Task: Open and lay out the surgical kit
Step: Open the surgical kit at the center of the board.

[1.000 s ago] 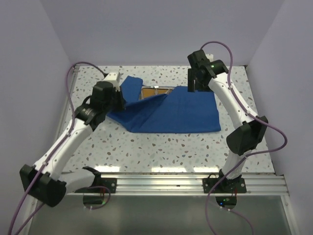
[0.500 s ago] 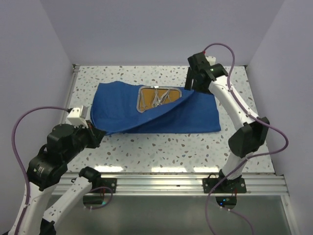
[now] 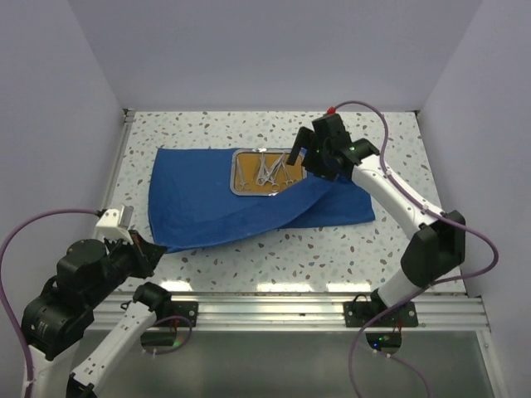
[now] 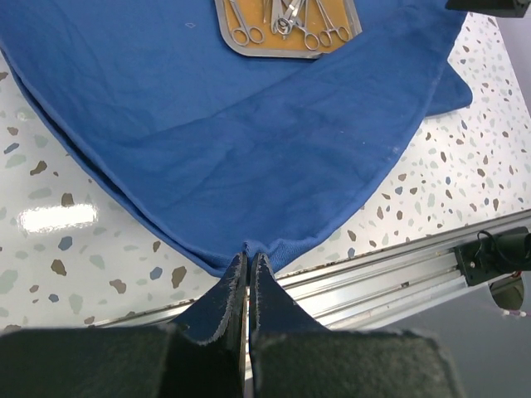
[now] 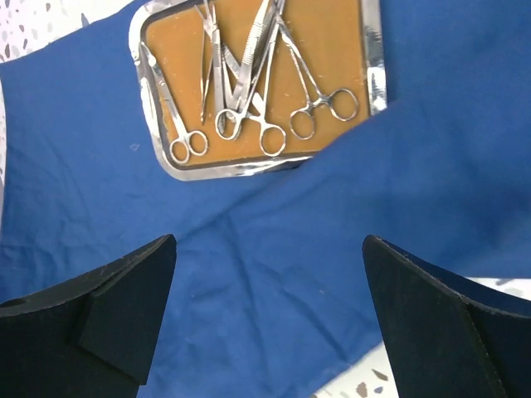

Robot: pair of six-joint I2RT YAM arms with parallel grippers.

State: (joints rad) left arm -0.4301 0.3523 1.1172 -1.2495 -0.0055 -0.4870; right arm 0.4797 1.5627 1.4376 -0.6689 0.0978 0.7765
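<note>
The blue cloth wrap [image 3: 207,203] lies spread over the table's middle. One flap is drawn out towards the near left corner. My left gripper [image 3: 154,247] is shut on that flap's corner [image 4: 249,249] just above the front rail. The steel tray [image 3: 235,176] with the orange-brown inside sits uncovered on the wrap, holding several silver scissors and forceps [image 5: 241,91]. The flap's edge covers the tray's near right corner [image 5: 377,99]. My right gripper [image 3: 300,157] hangs open by the tray's right end; in the wrist view its gripper [image 5: 270,240] has only blue cloth [image 5: 274,282] below.
An aluminium rail [image 3: 315,308] runs along the table's near edge, close under the left gripper. Speckled tabletop [image 3: 332,240] shows around the wrap. Lilac walls close in the left, right and back.
My left arm has pulled the cloth corner from beside the tray out to the near left, uncovering the tray. The right gripper has come down and left to the tray's right end.
</note>
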